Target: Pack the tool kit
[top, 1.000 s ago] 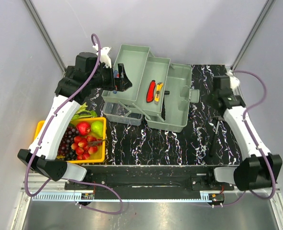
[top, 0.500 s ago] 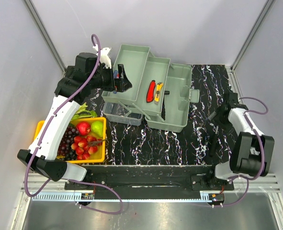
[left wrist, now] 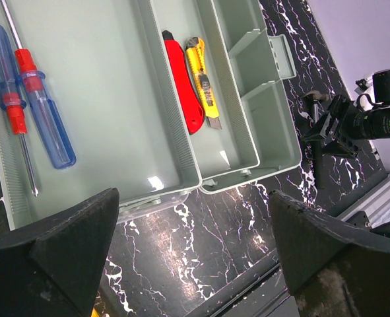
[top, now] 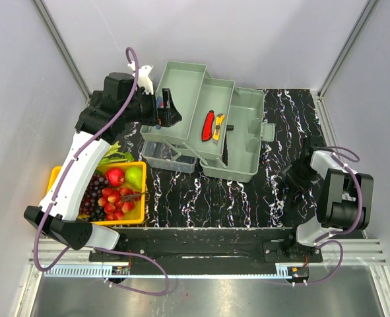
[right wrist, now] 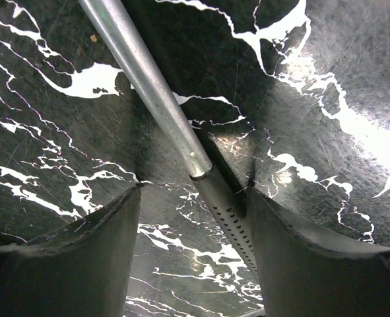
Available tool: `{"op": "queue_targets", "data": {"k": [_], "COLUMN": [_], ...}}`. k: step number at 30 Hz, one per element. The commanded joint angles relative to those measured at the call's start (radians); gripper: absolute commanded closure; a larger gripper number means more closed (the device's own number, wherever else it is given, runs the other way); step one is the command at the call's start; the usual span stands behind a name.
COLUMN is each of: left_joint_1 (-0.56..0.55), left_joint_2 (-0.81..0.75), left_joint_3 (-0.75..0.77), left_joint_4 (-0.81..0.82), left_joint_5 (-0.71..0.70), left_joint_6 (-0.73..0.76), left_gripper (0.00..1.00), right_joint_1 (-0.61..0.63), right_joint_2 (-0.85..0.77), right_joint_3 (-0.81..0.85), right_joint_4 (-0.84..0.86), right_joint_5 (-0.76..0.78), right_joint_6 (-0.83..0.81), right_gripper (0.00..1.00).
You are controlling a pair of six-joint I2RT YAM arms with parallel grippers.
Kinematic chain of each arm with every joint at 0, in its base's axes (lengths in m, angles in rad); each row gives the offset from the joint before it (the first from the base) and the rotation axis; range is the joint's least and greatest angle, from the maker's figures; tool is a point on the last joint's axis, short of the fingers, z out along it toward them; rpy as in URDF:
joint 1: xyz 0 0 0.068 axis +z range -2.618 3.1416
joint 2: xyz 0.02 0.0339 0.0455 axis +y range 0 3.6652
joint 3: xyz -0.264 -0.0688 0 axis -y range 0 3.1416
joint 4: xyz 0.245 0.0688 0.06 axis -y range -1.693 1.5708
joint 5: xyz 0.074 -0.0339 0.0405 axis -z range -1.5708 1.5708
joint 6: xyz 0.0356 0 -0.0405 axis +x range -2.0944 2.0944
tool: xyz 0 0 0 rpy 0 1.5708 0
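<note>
The pale grey-green toolbox [top: 242, 142] stands open at the back middle, trays folded out. A red cutter [top: 208, 125] and a yellow cutter [top: 219, 127] lie side by side in its middle tray. Two blue-handled screwdrivers [left wrist: 49, 129] lie in the left tray [left wrist: 115, 99]. My left gripper [top: 170, 109] hovers open over that tray, nothing between its fingers [left wrist: 69, 231]. On the table to the right, my right gripper [top: 297, 177] is down and open. Its fingers [right wrist: 82, 251] straddle a tool's dark dotted handle [right wrist: 231, 224] and steel shaft [right wrist: 142, 72], fingertips at the table.
A yellow fruit tray [top: 53, 177] holding apples, grapes and a pear sits at the front left beside my left arm. The dark marbled table [top: 214, 191] ends at a black front rail [top: 201, 234]. Grey walls close in at the back and sides.
My right arm has folded down from the back right to the table and its gripper has opened around the tool's handle. The left arm and the toolbox have not moved.
</note>
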Motion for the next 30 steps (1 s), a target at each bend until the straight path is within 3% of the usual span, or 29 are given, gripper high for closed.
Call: {"op": "queue_targets", "data": {"k": [1,13,17,22,30], "left_joint_1": [0.003,0.003,0.005,0.005,0.003], "left_joint_2": [-0.020,-0.014,-0.012,-0.014,-0.015], "left_joint_3": [0.036,0.039,0.040,0.039,0.040], "left_joint_4": [0.019,0.019,0.019,0.021,0.021], "left_joint_5": [-0.002,0.005,0.010,0.007,0.007], "left_joint_6": [0.012,0.006,0.003,0.006,0.007], "left_gripper": [0.01,0.01,0.01,0.01,0.01], "right_joint_1": [0.001,0.085,0.133,0.157,0.166], "right_joint_2": [-0.002,0.028,0.041,0.041,-0.061], "right_joint_3": [-0.032,-0.074,-0.078,-0.071,-0.029], "right_joint_4": [0.056,0.103,0.112,0.117,0.103], "right_joint_5": [-0.106,-0.113,-0.099,-0.083,-0.068], "right_joint_6": [0.039,0.080,0.099,0.096,0.068], "right_gripper": [0.35,0.56,0.71,1.00,1.00]}}
